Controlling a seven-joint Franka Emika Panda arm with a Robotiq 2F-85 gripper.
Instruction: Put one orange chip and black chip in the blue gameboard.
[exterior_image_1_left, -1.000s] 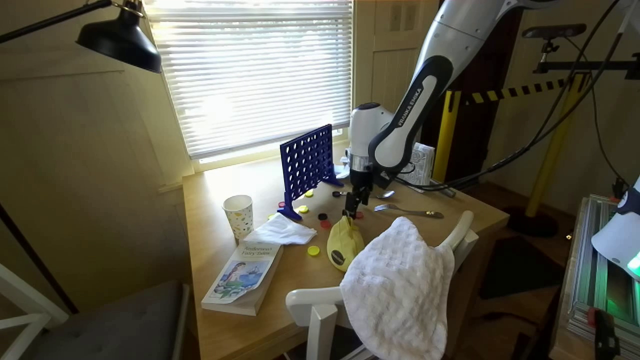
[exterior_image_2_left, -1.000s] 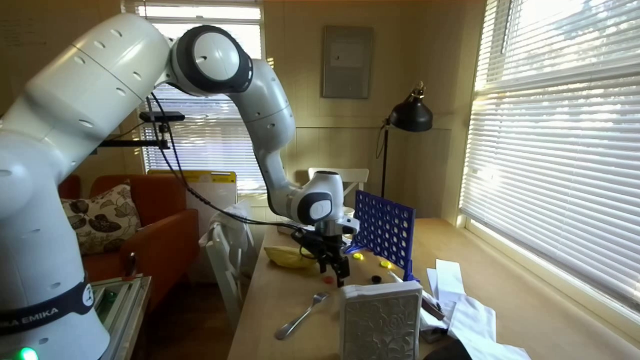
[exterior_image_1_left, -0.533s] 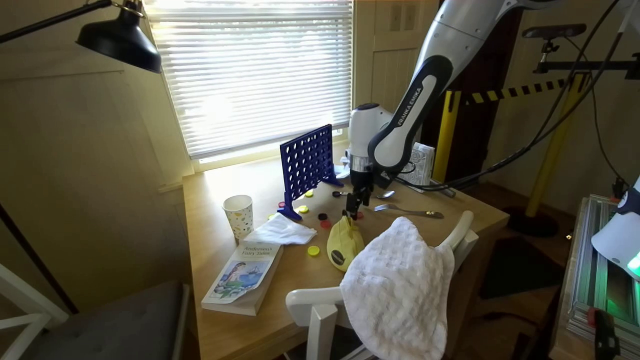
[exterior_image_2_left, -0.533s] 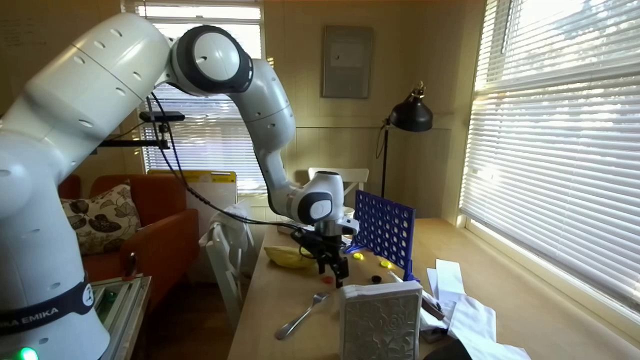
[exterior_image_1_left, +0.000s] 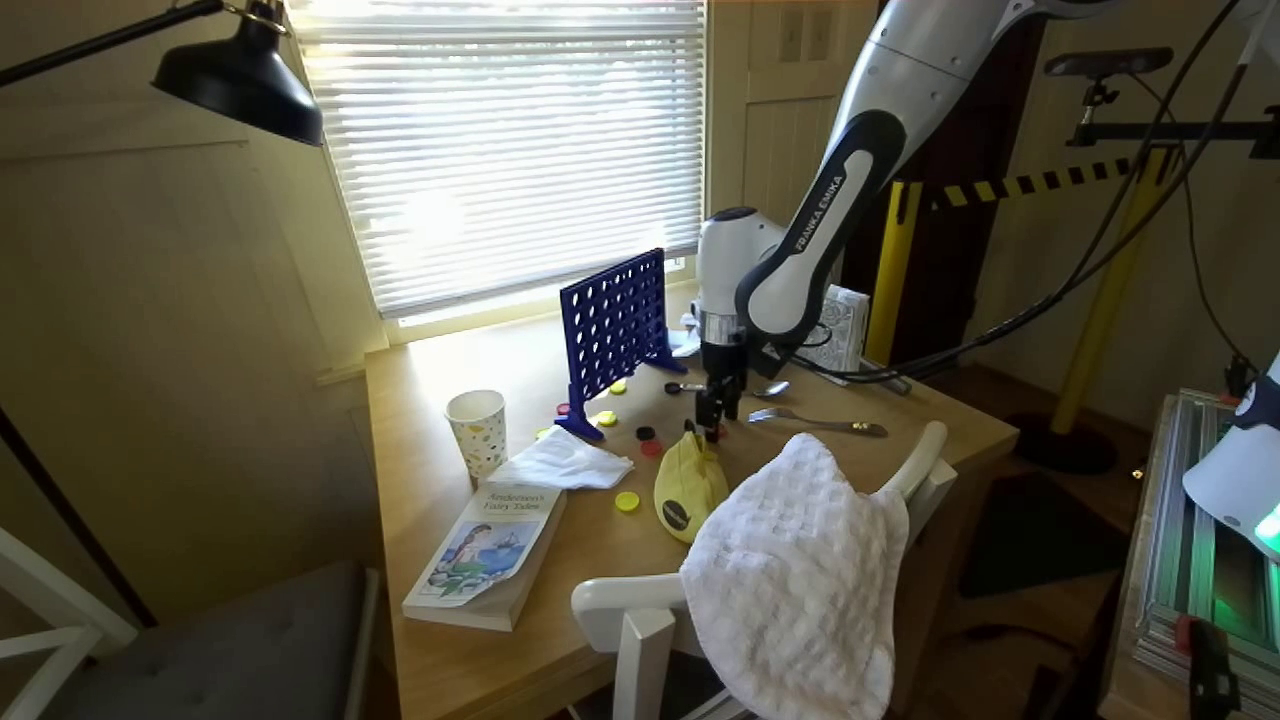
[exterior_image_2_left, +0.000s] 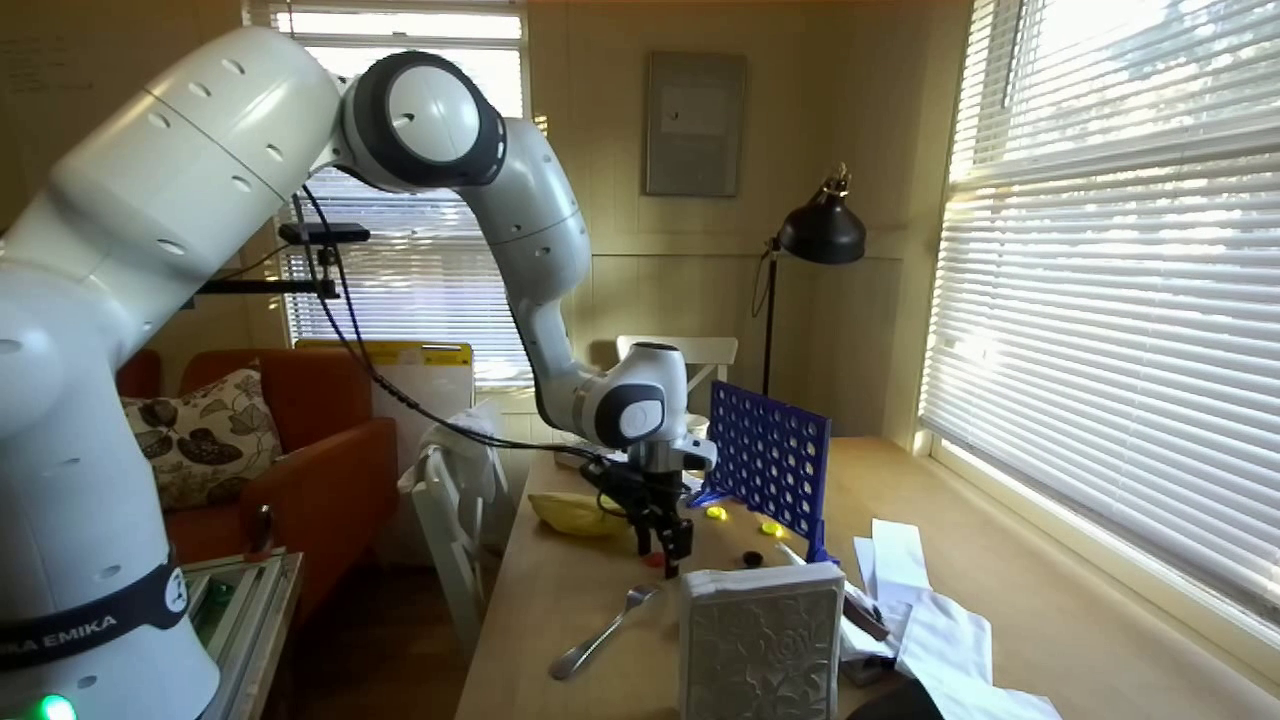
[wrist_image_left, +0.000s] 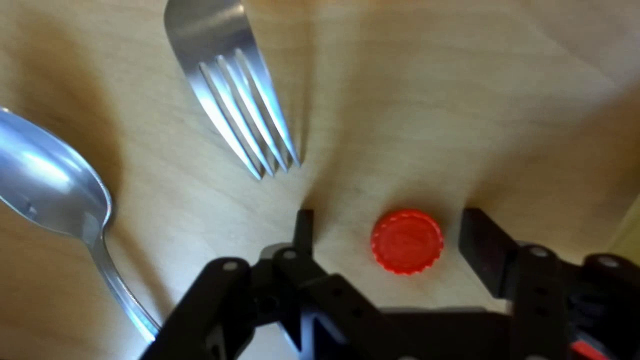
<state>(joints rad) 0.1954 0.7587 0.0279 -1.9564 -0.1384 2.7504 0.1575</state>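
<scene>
The blue gameboard (exterior_image_1_left: 614, 322) stands upright on the table, and its lattice (exterior_image_2_left: 768, 452) also shows from the far end. My gripper (wrist_image_left: 387, 219) points down, its jaws apart on either side of a red chip (wrist_image_left: 407, 242), apparently the task's orange chip. That chip lies flat on the wood, closer to the right finger (wrist_image_left: 482, 250), and neither finger touches it. In an exterior view the gripper (exterior_image_2_left: 657, 563) is low at the tabletop by this red chip (exterior_image_2_left: 654, 559). One black chip (exterior_image_1_left: 646, 433) lies between board and banana; another black chip (exterior_image_1_left: 672, 388) sits near the board's far foot.
A yellow banana-shaped pouch (exterior_image_1_left: 690, 490) lies just beside the gripper. A fork (wrist_image_left: 225, 55) and a spoon (wrist_image_left: 55, 180) are close on its opposite side. Several yellow chips (exterior_image_1_left: 627, 501), a napkin (exterior_image_1_left: 562, 460), a cup (exterior_image_1_left: 476, 430), a book (exterior_image_1_left: 487, 550) and a white box (exterior_image_2_left: 764, 640) share the table.
My gripper has barely moved, still low over the table around the red chip. Its fingers have drawn somewhat closer together. Board and chips are unmoved.
</scene>
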